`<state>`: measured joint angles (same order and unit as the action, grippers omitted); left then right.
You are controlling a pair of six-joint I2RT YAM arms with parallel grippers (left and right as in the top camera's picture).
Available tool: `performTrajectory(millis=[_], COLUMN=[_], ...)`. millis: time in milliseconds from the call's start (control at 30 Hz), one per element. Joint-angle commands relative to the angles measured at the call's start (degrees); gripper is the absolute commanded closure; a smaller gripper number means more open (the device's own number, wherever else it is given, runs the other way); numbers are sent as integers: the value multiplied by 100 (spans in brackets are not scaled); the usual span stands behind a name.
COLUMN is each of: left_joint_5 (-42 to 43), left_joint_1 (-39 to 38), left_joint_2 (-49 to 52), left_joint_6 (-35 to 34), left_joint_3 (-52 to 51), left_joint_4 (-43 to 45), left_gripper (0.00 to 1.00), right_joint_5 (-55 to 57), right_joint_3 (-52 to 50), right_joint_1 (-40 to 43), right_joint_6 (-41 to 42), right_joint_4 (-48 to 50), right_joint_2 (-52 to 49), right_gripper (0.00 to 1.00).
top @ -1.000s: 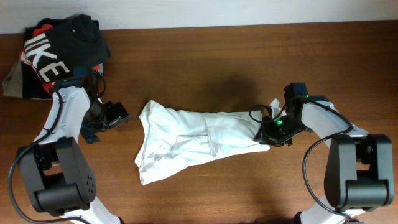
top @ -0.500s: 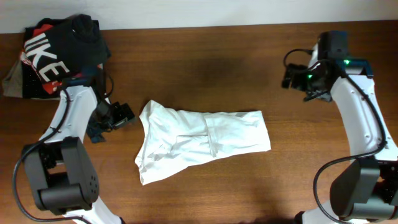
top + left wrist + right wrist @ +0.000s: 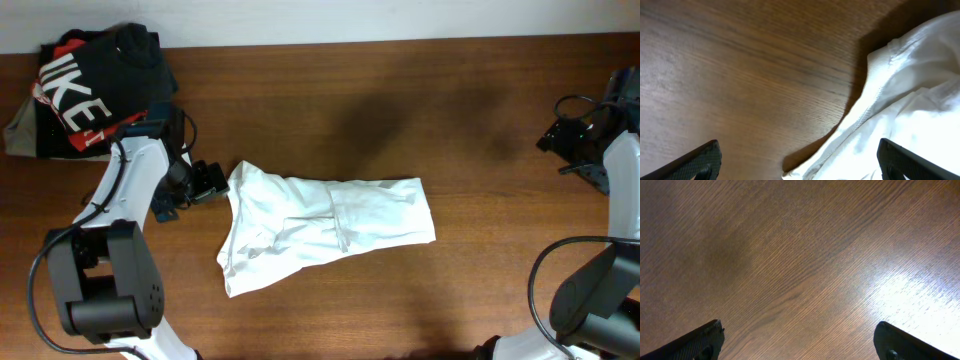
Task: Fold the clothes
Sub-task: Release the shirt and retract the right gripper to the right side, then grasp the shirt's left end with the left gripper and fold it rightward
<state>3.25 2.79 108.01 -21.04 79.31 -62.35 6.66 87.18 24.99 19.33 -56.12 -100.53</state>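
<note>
The clothes, a white T-shirt point(image 3: 325, 232), lie partly folded into a long band across the middle of the brown table. My left gripper point(image 3: 212, 181) stands open just at the shirt's upper left corner. In the left wrist view the shirt's hemmed edge point(image 3: 900, 110) fills the right side, and one black fingertip point(image 3: 700, 159) shows at the lower left, with nothing between the fingers. My right gripper point(image 3: 560, 145) is open at the far right edge, well away from the shirt. The right wrist view holds only bare wood between the fingertips point(image 3: 702, 340).
A black shirt with white letters and red point(image 3: 90, 80) is heaped at the table's back left corner, partly over a grey-olive folded garment point(image 3: 22, 130). The table's far edge point(image 3: 350, 40) meets a white wall.
My right gripper let go of the shirt's right end, opened, and swung up and away to the far right. My left gripper moved right, closer to the shirt's left corner.
</note>
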Motion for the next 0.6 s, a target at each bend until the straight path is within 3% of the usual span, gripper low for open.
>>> performTrajectory(millis=[0,100,233,433,567], left_joint_5=[507,802,2170,2354,2358], left_joint_1=[13,223,498,280,-28], left_joint_2=[-87,-59,396,1023,1025], left_joint_6=[748,1032,1834,1987,2024], left_joint_3=[35,33,33,-33,-549], left_joint_4=[157,199,114,-37,352], left_gripper=[1,1,1,1,1], right_joint_5=[136,136,136,136,136], right_joint_3=[24,24,24,24,24], right_joint_1=[15,15,15,15,15], right_joint_6=[50,50,50,50,50], right_joint_4=[0,0,0,-2,0], right_joint_2=[-37,-37,-37,-37,-37], right_gripper=[1,1,1,2,1])
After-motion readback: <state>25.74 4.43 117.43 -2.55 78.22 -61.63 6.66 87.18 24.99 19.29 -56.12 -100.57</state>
